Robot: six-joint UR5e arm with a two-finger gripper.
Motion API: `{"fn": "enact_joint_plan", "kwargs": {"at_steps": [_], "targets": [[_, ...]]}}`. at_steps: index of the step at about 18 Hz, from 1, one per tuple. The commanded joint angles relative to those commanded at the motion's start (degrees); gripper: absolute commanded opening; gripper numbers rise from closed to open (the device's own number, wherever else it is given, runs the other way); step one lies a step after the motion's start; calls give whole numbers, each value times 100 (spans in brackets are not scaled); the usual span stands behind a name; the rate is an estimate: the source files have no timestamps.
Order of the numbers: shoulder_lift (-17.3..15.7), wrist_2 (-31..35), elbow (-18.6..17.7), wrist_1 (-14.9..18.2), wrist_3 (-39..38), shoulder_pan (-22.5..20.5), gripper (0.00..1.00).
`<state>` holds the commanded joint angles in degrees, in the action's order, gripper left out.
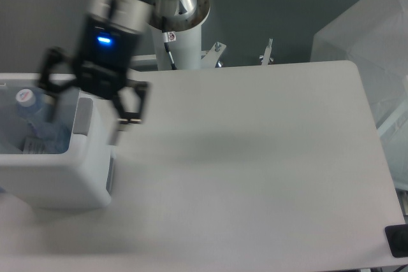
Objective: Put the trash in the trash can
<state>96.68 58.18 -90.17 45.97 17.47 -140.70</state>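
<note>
At the left of the frame the bottle (33,119) lies inside the trash can (60,176), white cap up, with the packet (33,146) just below it. The tool (89,103) hangs over the can's right rim, fingers spread wide and empty. Both items look light; the bottle is thin and slick, best taken across its body. The counter (255,170) offers broad room rightward.

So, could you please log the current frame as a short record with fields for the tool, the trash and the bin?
tool: open, blurred, holding nothing, above the bin's right wall
bottle: inside the bin, white cap up
packet: partly visible inside the bin beside the bottle
trash can: white bin at the table's left edge
table: white, no trash visible on it
task state: both items appear to be in the bin
</note>
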Motion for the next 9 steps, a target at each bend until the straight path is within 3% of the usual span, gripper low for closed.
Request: {"fn": "enact_joint_plan", "kwargs": {"at_steps": [5,9], "targets": [[-9,465,-475,18,1275,-686,100],[26,957,-642,35,1917,-924,100]]}}
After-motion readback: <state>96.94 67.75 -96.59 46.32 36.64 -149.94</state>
